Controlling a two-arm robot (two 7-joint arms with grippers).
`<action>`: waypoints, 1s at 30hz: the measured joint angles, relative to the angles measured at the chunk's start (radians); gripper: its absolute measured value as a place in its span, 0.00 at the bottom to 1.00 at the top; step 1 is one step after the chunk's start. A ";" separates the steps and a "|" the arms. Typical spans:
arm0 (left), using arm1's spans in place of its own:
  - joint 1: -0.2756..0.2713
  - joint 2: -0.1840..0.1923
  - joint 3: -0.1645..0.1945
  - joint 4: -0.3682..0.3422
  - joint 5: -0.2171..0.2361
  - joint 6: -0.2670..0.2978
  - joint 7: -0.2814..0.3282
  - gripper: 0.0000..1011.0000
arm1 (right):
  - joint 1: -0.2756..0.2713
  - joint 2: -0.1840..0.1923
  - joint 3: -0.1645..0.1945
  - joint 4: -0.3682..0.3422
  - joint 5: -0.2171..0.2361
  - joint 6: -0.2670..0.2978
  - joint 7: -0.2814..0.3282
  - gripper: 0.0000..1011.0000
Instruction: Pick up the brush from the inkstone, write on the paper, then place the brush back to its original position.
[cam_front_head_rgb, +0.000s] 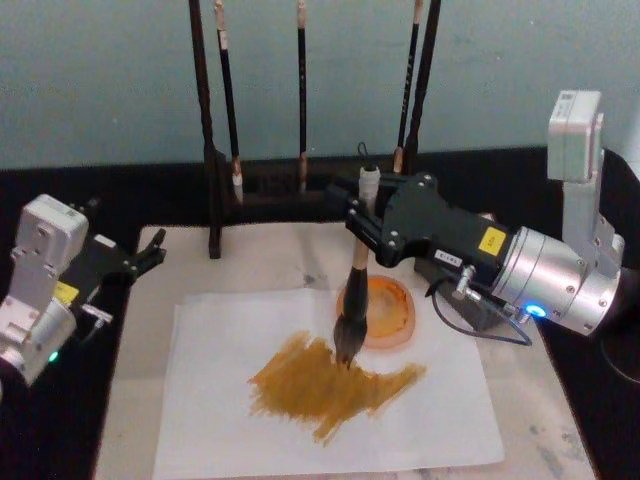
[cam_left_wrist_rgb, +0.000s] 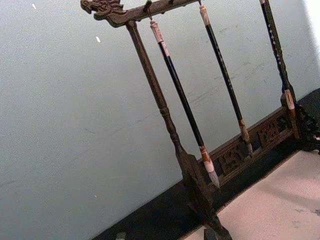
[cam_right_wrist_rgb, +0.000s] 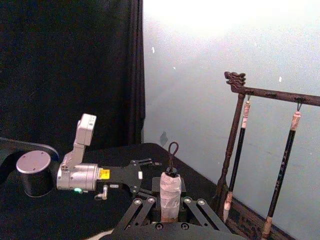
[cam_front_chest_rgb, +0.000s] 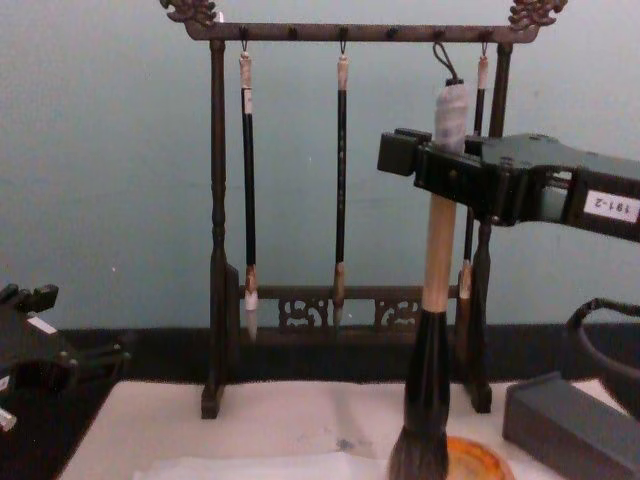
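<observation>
- Right gripper (cam_front_head_rgb: 362, 222): jaws closed on the brush (cam_front_head_rgb: 354, 300), high on the handle just under the white-wrapped top. The chest view shows the same grasp (cam_front_chest_rgb: 440, 165).
- The brush hangs close to upright. Its tuft tip touches the paper (cam_front_head_rgb: 210, 400) at the upper edge of the ochre strokes (cam_front_head_rgb: 330, 385), just beside the inkstone (cam_front_head_rgb: 388, 312).
- Left gripper (cam_front_head_rgb: 152, 252): parked at the left edge of the mat (cam_front_head_rgb: 270, 250), jaws apart and empty, well clear of the work.
- Handling, my read:
  - The brush looks light, with a stiff wooden handle. The load on the jaws is small.
  - The handle is round and smooth, so it could twist or slide if squeezed lightly. The grasp is high, so the long lever makes a small wrist tilt swing the tip a lot.
  - The tuft is soft, bushy and wet. It gives under pressure, so the stroke wants a light touch rather than force.
  - The paper is thin and lies loose on the mat. A wet tuft can drag or wrinkle it.
- I'd keep the present hold for the return, since a lower grasp would crowd the ferrule.
- The inkstone is small and shallow, with the grey block (cam_front_chest_rgb: 570, 425) close by. It would likely skid if bumped, so the brush should come down into it gently.
</observation>
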 joint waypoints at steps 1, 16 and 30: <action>0.000 0.000 0.000 0.000 0.000 0.000 0.000 1.00 | 0.000 0.000 0.000 0.000 0.000 0.001 0.000 0.15; 0.000 0.000 0.000 0.000 0.000 0.000 0.000 1.00 | 0.007 -0.021 -0.011 0.006 -0.017 0.006 0.014 0.15; 0.000 0.000 0.000 0.000 0.000 0.000 0.000 1.00 | 0.005 -0.087 -0.042 0.032 -0.127 -0.022 0.011 0.15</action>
